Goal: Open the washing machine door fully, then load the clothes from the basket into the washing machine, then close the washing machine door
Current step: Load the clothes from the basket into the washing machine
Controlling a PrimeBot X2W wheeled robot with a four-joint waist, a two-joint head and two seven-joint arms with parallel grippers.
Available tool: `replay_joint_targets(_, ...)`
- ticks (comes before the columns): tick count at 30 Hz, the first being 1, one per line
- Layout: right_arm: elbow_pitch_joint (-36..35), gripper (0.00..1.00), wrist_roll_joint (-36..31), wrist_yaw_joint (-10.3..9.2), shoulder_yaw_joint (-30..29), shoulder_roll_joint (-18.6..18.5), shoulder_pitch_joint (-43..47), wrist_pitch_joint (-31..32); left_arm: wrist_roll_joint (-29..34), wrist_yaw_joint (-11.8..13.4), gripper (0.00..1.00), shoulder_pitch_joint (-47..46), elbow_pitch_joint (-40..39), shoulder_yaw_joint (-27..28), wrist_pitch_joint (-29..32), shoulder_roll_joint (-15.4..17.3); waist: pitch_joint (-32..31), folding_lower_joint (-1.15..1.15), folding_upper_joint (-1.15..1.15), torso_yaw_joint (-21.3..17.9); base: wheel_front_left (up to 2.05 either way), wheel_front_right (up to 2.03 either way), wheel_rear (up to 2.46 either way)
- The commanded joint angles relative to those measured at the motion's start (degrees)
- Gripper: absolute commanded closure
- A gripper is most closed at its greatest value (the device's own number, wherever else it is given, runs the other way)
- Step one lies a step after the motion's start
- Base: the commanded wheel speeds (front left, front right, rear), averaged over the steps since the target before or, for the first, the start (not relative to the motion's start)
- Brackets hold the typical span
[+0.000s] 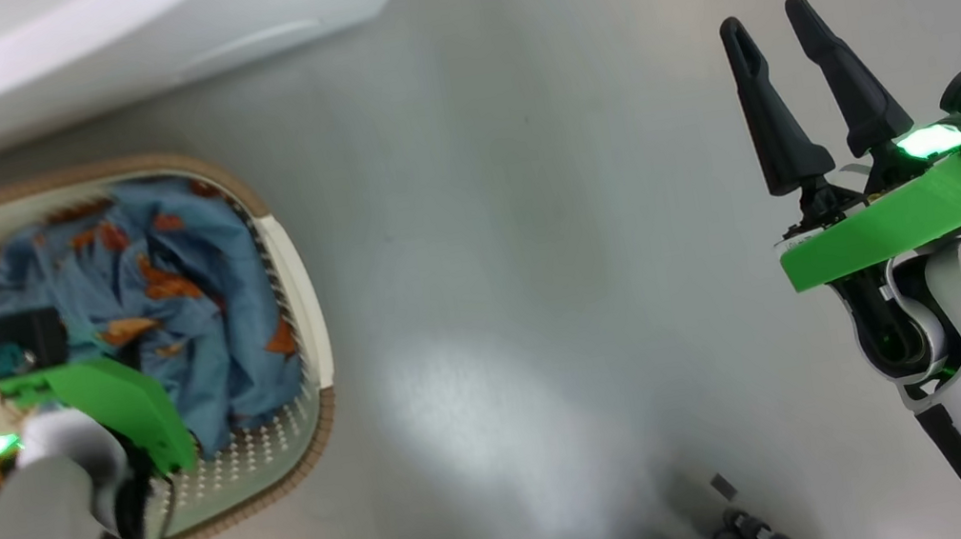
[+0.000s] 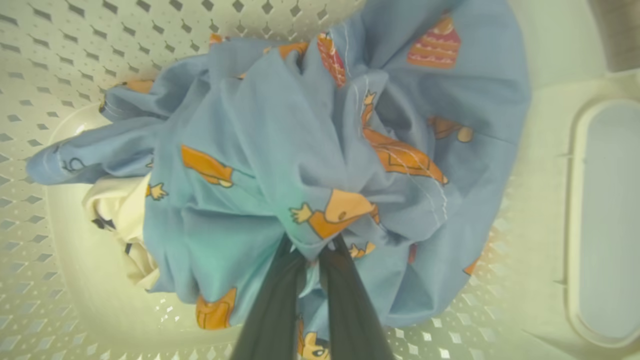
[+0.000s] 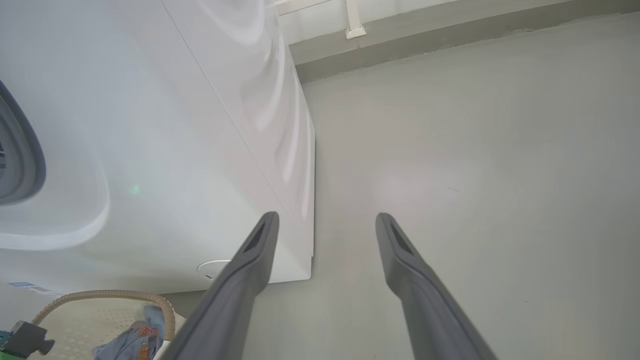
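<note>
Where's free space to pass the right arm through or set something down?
Bare floor lies open between the basket and the right pincer, up to the washing machine. Crowded: the basket's right half, where the clothes pile up and the left pincer is shut on them.

floor (image 1: 535,251) right of basket (image 1: 294,280) open; washing machine (image 1: 116,38) blocks far side; basket walls ring heaped clothes (image 1: 197,305).

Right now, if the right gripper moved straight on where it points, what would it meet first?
The right gripper would probably meet the bare grey floor, just beside the corner of the washing machine; depth is unclear.
</note>
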Motion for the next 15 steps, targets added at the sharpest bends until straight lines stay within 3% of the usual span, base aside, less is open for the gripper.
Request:
replay_joint_targets(1, -0.7, 0.0, 0.1, 0.32, 0.9, -0.8, 1.8, -0.4, -0.9, -0.1, 1.0, 2.9, -1.3, 0.5, -1.5, 1.1, -3.8, 0.0, 0.0, 1.3, 0.0, 0.0, 0.0)
replay_joint_targets(15, 2.3, 0.0, 0.4, 0.32, 2.1, -2.6, 5.8, -0.4, -7.9, -0.1, 1.0, 14.1, -12.3, -4.0, -12.1, 0.2, -19.8, 0.0, 0.0, 7.8, 0.0, 0.0, 0.0)
